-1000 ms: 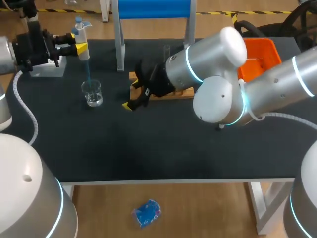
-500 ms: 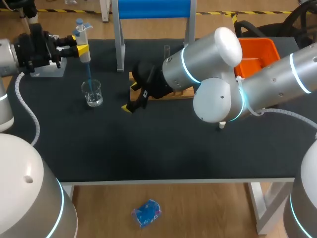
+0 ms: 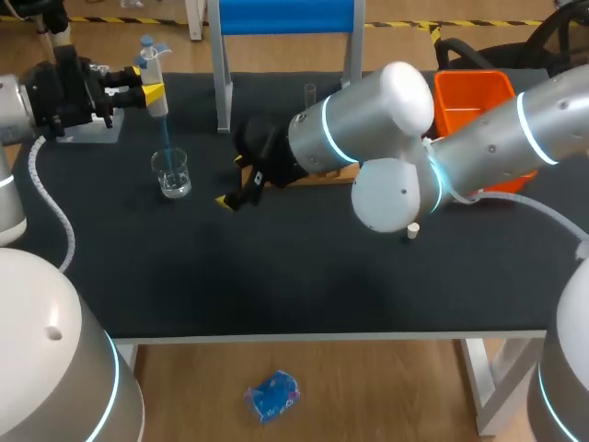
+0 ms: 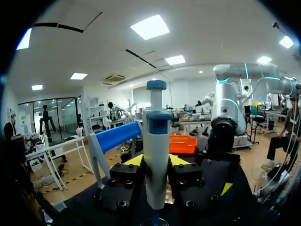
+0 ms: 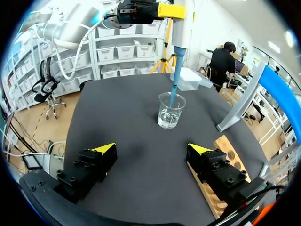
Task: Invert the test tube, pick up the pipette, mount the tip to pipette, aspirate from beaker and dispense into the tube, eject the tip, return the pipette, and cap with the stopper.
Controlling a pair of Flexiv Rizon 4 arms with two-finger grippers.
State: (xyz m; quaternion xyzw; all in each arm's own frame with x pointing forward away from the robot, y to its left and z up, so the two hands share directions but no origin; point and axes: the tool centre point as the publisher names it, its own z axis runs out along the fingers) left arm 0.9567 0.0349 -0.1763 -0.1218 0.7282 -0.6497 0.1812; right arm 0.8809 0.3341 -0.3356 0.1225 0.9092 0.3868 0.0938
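My left gripper [image 3: 147,90] is shut on the white and blue pipette [image 3: 151,69], held upright at the table's back left. The pipette's blue tip [image 3: 166,138] reaches down into the glass beaker [image 3: 172,173]. In the left wrist view the pipette [image 4: 155,150] stands between the yellow fingers [image 4: 133,160]. My right gripper [image 3: 237,189] is open and empty, low over the mat to the right of the beaker. In the right wrist view the beaker [image 5: 169,110] and the blue tip [image 5: 175,87] lie ahead of my right gripper [image 5: 149,153]. A clear test tube [image 3: 310,93] stands in the wooden rack [image 3: 342,171].
My right arm [image 3: 368,120] covers most of the rack. An orange bin [image 3: 479,97] sits at the back right, a blue-topped stand [image 3: 223,83] at the back middle, and a white box [image 3: 87,129] under my left arm. A small white stopper [image 3: 413,230] lies on the mat.
My right arm has swung left, bringing its open gripper closer to the beaker. The left gripper and pipette have barely shifted.
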